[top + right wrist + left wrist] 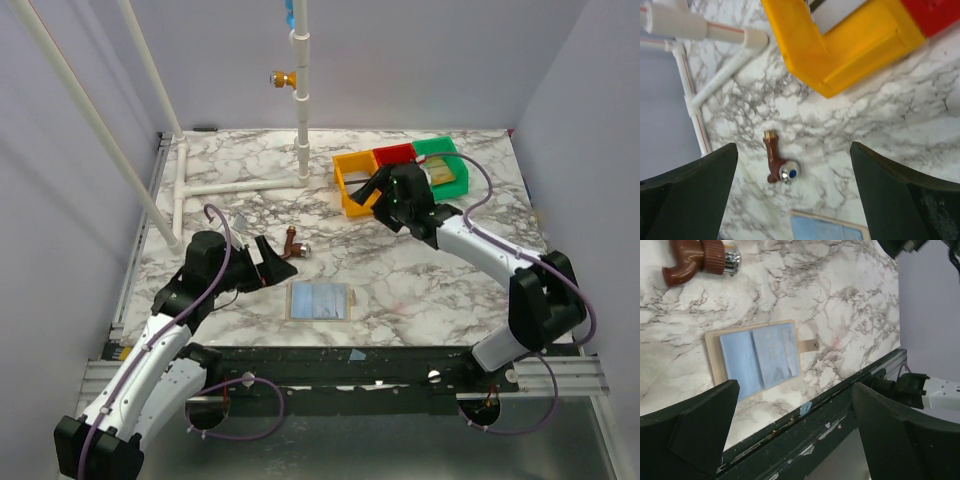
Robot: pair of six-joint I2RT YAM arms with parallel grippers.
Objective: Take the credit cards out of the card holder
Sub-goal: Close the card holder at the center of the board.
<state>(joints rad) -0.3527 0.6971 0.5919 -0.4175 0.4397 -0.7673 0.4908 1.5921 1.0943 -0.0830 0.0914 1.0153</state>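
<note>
The card holder lies flat and opened out on the marble near the table's front edge, a tan-rimmed rectangle with pale blue panels inside; its far edge shows at the bottom of the right wrist view. I cannot tell whether credit cards sit in its panels. A flat grey piece with a dark stripe lies in the yellow bin. My left gripper hovers open just left of the holder. Over the yellow bin's near corner my right gripper is open, nothing between its fingers.
A brown tap with a chrome end lies behind the holder. Red and green bins stand beside the yellow one at the back right. A white pipe frame occupies the back left. The black rail runs along the front edge.
</note>
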